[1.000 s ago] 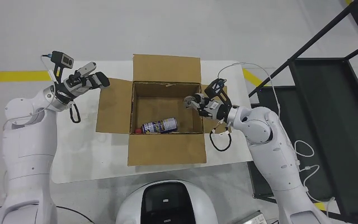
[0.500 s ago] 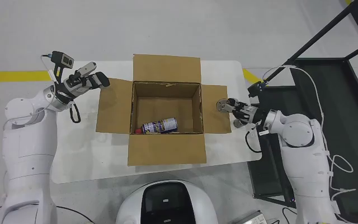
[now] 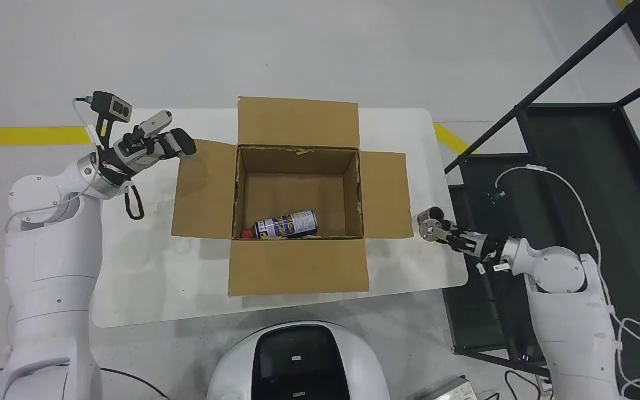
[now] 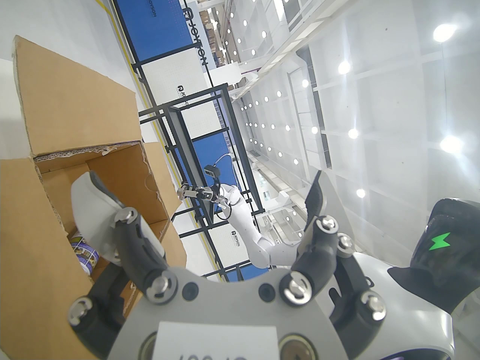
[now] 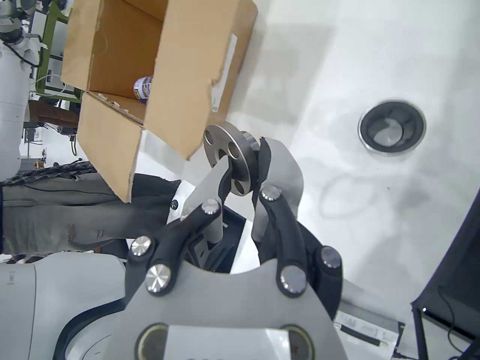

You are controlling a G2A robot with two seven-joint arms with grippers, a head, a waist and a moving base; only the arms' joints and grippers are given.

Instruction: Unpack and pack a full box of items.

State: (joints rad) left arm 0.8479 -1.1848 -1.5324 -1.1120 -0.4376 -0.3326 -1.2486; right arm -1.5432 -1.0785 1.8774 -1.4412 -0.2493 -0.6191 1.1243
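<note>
Cardboard box (image 3: 298,122) is holding one spray can (image 3: 285,226); right gripper (image 3: 434,225) is clamping a metal flange (image 5: 230,159) above the table (image 3: 420,140), which should be going down flat, clear of the flap (image 3: 386,195); left gripper (image 3: 178,141) is hovering with fingers spread.

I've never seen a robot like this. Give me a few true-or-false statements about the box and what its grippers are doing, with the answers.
1. The cardboard box is empty. False: a spray can lies inside it.
2. The right gripper grips a metal disc. True.
3. The left gripper holds a bottle. False: it is open and empty.
4. The box's flaps are folded out. True.
</note>
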